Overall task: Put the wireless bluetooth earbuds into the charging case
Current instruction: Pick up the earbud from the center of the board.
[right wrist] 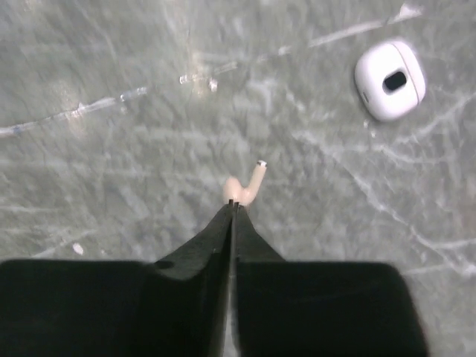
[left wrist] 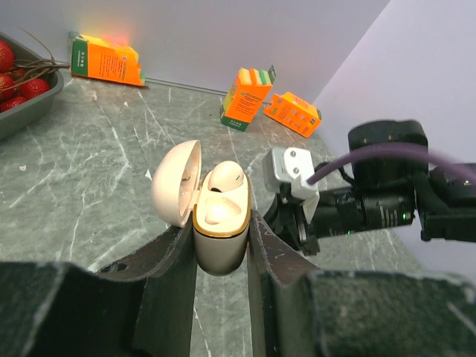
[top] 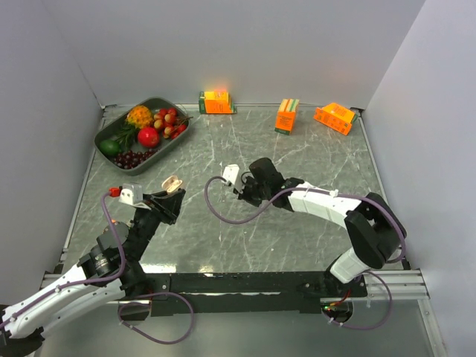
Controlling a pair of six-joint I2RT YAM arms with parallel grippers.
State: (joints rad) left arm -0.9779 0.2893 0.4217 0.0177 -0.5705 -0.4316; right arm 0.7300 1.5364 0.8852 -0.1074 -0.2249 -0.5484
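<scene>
One earbud point(right wrist: 244, 186) sits right at the right gripper point(right wrist: 233, 204) tips, which are pressed together, stem aimed at 1 o'clock; left gripper point(left wrist: 219, 227) pinches the open case point(left wrist: 220, 251).

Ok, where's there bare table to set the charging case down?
Bare marble at the right, between the juice cartons and the right arm, and near the front edge between both arms. Crowded: the fruit tray back left, and the middle where left hand and right hand sit close together.

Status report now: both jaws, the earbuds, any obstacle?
Left gripper, jaws shut on open charging case. Right gripper, jaws shut and empty, stemmed earbud on table just beyond the tips. White rounded piece loose on table, clear of both.
</scene>
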